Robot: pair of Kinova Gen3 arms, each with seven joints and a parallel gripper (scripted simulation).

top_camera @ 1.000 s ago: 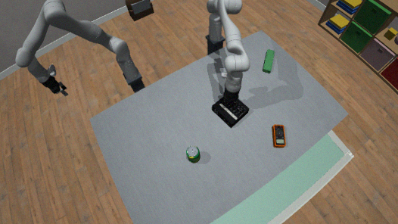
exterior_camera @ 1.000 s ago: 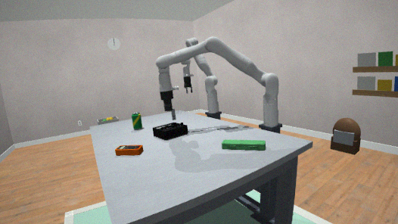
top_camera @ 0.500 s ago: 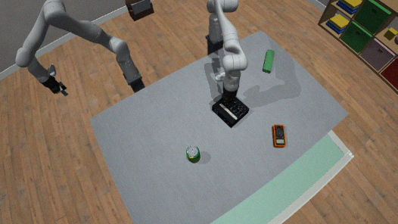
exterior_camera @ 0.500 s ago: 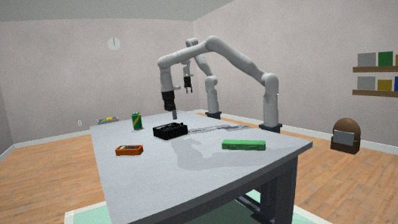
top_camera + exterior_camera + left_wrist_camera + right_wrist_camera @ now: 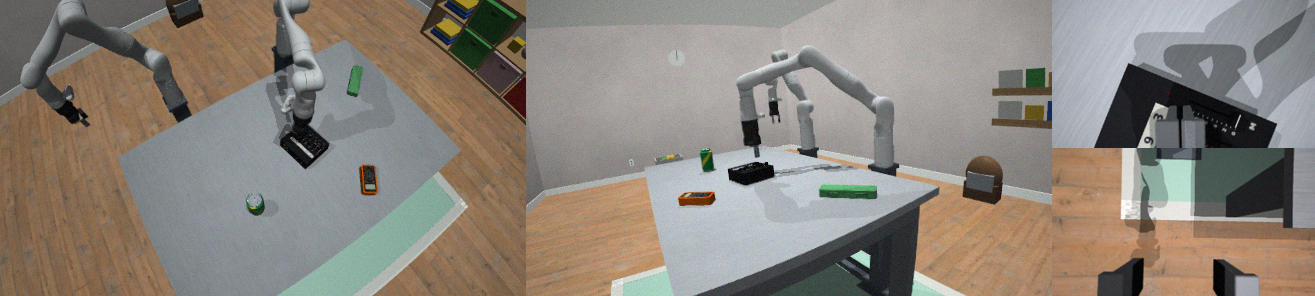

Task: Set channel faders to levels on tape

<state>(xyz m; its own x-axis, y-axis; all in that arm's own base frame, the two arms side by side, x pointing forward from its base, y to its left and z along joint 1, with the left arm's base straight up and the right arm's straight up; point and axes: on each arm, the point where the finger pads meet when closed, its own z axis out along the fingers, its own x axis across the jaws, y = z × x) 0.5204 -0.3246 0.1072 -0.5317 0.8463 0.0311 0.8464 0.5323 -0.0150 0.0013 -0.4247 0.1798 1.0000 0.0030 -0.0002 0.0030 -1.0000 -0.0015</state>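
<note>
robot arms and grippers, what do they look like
Both arms are smooth light grey with rounded joints and thin seam lines. The left gripper and right gripper have black bodies and grey, blocky fingers, the right's with black inner faces.

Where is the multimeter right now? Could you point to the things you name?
In the top view the multimeter (image 5: 368, 179) (image 5: 696, 198) lies right of the lighting desk (image 5: 305, 146) (image 5: 751, 173); in the exterior view it lies left of the green block (image 5: 354, 81) (image 5: 848, 191), near the table's left edge.

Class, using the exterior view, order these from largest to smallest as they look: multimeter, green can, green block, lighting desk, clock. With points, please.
1. Lighting desk (image 5: 311, 155) (image 5: 744, 176)
2. Green block (image 5: 355, 81) (image 5: 848, 191)
3. Multimeter (image 5: 368, 179) (image 5: 696, 199)
Unsure: green can (image 5: 255, 204) (image 5: 706, 160) and clock (image 5: 676, 58) look too alike to rank, though both look smaller than the multimeter.
</note>
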